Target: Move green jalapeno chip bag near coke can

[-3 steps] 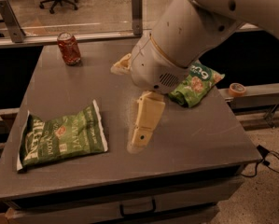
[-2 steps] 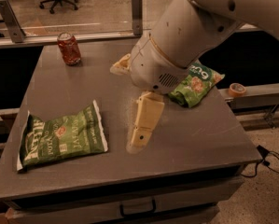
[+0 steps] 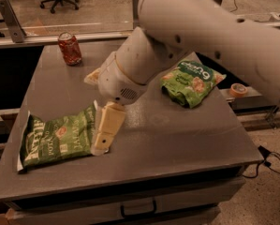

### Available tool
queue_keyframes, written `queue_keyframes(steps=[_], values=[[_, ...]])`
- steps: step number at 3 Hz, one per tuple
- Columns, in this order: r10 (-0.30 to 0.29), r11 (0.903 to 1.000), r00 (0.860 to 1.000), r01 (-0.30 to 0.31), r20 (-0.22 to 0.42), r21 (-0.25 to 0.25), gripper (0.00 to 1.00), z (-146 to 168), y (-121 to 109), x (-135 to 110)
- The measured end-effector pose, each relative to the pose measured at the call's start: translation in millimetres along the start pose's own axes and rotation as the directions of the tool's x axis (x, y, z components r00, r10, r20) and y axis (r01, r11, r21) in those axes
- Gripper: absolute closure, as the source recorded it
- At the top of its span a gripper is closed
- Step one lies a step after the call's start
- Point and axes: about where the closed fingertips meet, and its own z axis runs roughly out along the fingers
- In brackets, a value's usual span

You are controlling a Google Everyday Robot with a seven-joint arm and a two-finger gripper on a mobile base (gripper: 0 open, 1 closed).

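gripper (image 3: 103, 134) is positioned at right edge of green jalapeno chip bag (image 3: 55, 137), likely for grasping | gripper is open | coke can (image 3: 70, 48) is seen well apart

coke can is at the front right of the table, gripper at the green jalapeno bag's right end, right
Not quite: the camera view shows the coke can at the back left of the table. The gripper is at the right end of the green jalapeno chip bag, as you said.

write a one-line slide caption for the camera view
Gripper at the right edge of the green jalapeno chip bag on the table, coke can standing back left, smaller green bag at right.
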Motion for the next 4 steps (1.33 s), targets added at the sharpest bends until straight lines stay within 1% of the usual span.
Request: queue_keyframes(steps=[1,2,3,4], values=[[0.037,0.9993,0.999,-0.037,0.038,-0.009,0.00,41,-13,-3],[0.107,0.9943,0.993,-0.106,0.054,-0.008,0.00,74,-18,7],[0.179,0.9838,0.982,-0.179,0.057,-0.004,0.15,92,-18,22],[0.213,0.9765,0.975,-0.215,0.064,0.021,0.39,88,-19,27]])
